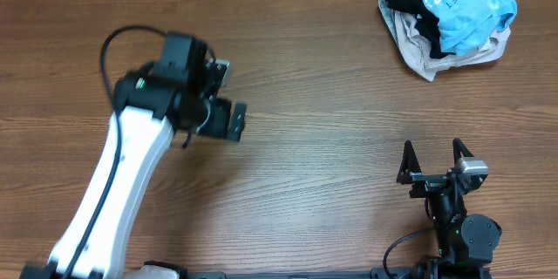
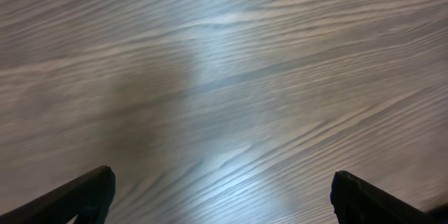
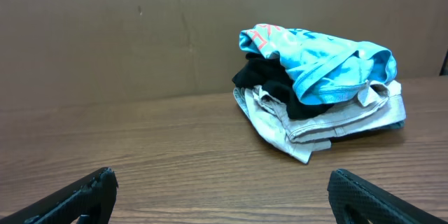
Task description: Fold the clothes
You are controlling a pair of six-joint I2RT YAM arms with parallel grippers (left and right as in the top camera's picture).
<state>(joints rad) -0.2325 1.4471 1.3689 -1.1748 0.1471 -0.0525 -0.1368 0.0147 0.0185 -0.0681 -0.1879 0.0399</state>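
Note:
The sky-blue T-shirt (image 1: pixel 466 4) lies crumpled on top of a pile at the table's far right corner, its red-pink logo and white text facing up. It also shows in the right wrist view (image 3: pixel 318 59). My left gripper (image 1: pixel 228 96) is open and empty over bare wood left of centre, far from the pile; its view (image 2: pixel 222 192) shows only wood grain. My right gripper (image 1: pixel 433 150) is open and empty near the front right edge, pointing toward the pile, well short of it (image 3: pixel 222 192).
Under the blue shirt lie a black garment (image 1: pixel 418 16) and a beige garment (image 1: pixel 432 57), bunched together. A brown cardboard wall (image 3: pixel 105 35) stands behind the table's far edge. The wooden table (image 1: pixel 314 139) spreads between the two arms.

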